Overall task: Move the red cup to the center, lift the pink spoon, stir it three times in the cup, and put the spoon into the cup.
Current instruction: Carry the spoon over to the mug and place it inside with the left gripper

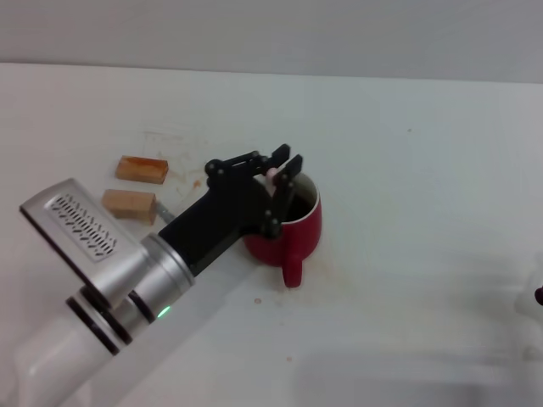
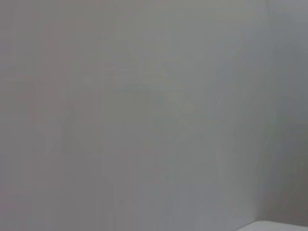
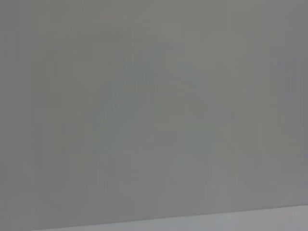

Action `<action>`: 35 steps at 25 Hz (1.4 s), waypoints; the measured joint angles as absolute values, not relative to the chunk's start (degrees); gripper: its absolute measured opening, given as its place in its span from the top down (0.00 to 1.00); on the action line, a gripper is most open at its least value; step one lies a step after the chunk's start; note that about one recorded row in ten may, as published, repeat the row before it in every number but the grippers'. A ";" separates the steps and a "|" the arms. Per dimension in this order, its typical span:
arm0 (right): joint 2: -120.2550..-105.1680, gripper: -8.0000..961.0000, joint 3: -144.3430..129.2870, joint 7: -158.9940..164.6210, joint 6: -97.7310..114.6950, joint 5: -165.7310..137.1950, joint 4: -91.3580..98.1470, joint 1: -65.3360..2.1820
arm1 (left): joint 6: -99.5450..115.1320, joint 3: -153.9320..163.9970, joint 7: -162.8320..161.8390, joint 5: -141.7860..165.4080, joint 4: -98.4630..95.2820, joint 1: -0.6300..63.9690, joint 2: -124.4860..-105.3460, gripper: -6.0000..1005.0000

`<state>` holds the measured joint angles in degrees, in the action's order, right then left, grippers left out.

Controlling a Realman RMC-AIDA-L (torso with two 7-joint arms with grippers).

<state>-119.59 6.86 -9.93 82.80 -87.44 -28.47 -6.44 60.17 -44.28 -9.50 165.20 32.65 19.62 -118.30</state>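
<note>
Reaching in from the near left edge of the head view, with the left gripper point(image 1: 282, 172) poised over the far rim of the red cup point(image 1: 288, 229), black jaws pinched on the pale pink handle tip of the pink spoon point(image 1: 272, 173), only that tip visible between them, the rest hidden behind the fingers and the cup wall. Standing upright on the white table point(image 1: 407, 170) near its middle, loop handle pointing toward the robot, dark liquid showing just inside the white inner wall. Lying to the left of the cup, two tan wooden blocks point(image 1: 142, 168), one behind the other, apart from the cup and partly beside the black wrist housing. Scattered around the cup, faint brownish stains on the table. Barely showing at the right edge of the head view, a dark sliver of the right gripper point(image 1: 539, 295), parked well away from the cup; cannot tell how its jaws stand. Filling both wrist views, plain grey wall only.
</note>
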 joint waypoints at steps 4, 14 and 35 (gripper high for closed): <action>-119.62 0.99 6.86 -9.93 82.79 -87.66 -28.47 -6.52 | 60.28 -45.51 -9.37 165.19 32.26 18.70 -118.15 0.79; -119.63 0.99 6.86 -9.93 82.72 -87.77 -28.47 -6.50 | 58.64 -46.54 -9.07 165.22 31.19 23.80 -118.62 0.79; -119.53 0.99 6.85 -9.93 82.70 -87.62 -28.48 -6.66 | 57.91 -46.62 -8.22 165.47 35.28 17.29 -117.98 0.77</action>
